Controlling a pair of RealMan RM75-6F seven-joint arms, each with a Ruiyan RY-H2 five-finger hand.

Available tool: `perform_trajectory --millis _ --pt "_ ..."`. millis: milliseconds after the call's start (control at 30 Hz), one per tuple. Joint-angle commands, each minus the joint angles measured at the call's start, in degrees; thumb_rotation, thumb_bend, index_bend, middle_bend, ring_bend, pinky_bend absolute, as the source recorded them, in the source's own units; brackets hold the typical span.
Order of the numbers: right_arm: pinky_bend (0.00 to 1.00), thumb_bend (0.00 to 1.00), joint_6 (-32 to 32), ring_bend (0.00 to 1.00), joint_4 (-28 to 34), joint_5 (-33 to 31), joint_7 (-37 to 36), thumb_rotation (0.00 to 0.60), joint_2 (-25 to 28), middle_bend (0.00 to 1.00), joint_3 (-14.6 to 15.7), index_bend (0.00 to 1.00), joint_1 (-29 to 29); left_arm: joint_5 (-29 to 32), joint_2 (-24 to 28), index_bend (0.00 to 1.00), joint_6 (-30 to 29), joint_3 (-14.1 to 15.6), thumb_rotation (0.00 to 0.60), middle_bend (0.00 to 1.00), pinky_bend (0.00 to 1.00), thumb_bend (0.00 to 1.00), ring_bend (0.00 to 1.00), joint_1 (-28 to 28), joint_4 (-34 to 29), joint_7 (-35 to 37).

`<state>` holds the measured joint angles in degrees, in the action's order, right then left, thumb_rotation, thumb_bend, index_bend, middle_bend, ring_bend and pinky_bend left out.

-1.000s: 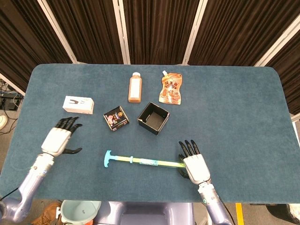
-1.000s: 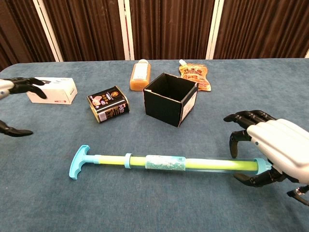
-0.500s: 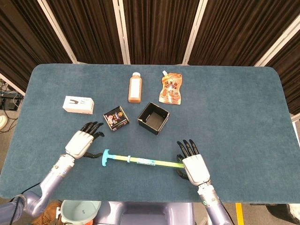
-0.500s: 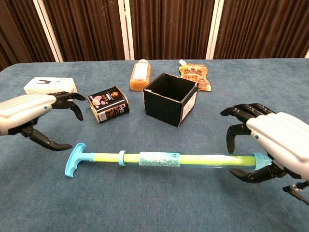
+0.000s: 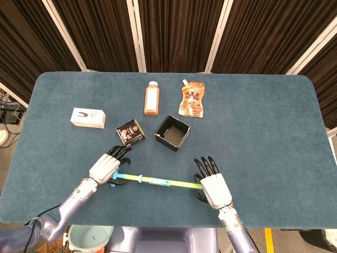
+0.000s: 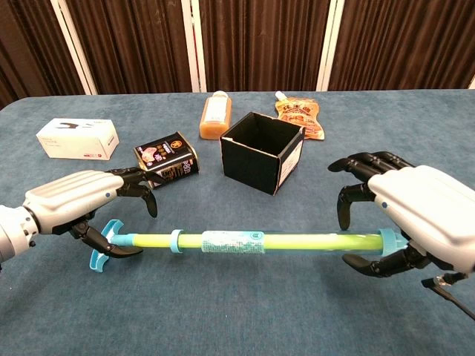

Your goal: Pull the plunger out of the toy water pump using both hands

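Note:
The toy water pump [image 5: 158, 182] [image 6: 252, 241] lies left to right near the table's front edge. It has a yellow-green tube and a cyan T-handle [image 6: 100, 256] on the plunger at its left end. My left hand [image 5: 105, 167] [image 6: 70, 200] arches over the T-handle, fingers above and thumb below, spread and not closed on it. My right hand [image 5: 213, 190] [image 6: 419, 215] cups the tube's right end with its cyan collar against the palm. Its fingers curve over the tube and the thumb sits under, with gaps showing.
Behind the pump stand a black open box [image 5: 172, 133] and a small dark can [image 5: 130, 132]. A white carton [image 5: 88, 117] lies at the left. A brown bottle [image 5: 151, 98] and an orange pouch [image 5: 192, 100] lie further back on the blue table [image 5: 263, 132].
My left hand has swung in from the far left to the T-handle. The right hand has shifted left at the tube's end, and the pump has slid left with it.

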<state>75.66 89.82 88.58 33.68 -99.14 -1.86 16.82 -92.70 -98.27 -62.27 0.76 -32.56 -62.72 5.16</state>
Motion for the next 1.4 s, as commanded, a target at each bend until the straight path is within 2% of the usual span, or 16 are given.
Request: perform_trajectory --millis 33,233,400,633,1233,1400 --pt "0.0 0.46 0.2 0.0 0.35 0.02 -0.05 0.6 0.32 0.13 -0.06 0.81 -0.04 -0.36 -1.06 0.39 0.05 0.4 0.6 0.08 0.09 0.31 0.03 -0.4 1.25 0.38" --pt "0.0 0.46 1.02 0.0 1.38 0.34 0.45 0.6 1.22 0.13 -0.29 0.81 -0.17 -1.1 -2.35 0.56 -1.01 0.93 0.6 0.13 0.09 0.55 0.03 -0.65 2.62 0.96" --pt "0.0 0.51 1.47 0.0 2.27 -0.17 0.78 0.6 2.05 0.14 -0.93 0.82 -0.29 -1.98 -3.22 0.66 -3.8 1.26 0.6 0.19 0.09 0.67 0.05 -0.05 3.48 1.22" --pt "0.0 0.57 2.18 0.01 2.35 -1.43 0.54 0.6 3.09 0.17 -1.78 0.86 -0.7 -2.92 -2.78 0.68 -7.36 1.51 0.6 0.22 0.09 0.68 0.06 0.84 3.03 1.14" --pt "0.0 0.58 4.73 0.03 1.99 -2.7 -3.55 0.6 6.89 0.19 -3.98 0.88 -1.54 -3.57 1.71 0.69 -10.7 2.27 0.6 0.22 0.09 0.68 0.06 2.46 -2.13 -2.69" --pt "0.0 0.58 5.54 0.03 2.29 -3.22 -4.49 0.6 8.97 0.19 -5.0 0.89 -1.77 -5.24 4.29 0.69 -12.93 3.35 0.6 0.22 0.09 0.68 0.06 3.31 -3.11 -4.31"
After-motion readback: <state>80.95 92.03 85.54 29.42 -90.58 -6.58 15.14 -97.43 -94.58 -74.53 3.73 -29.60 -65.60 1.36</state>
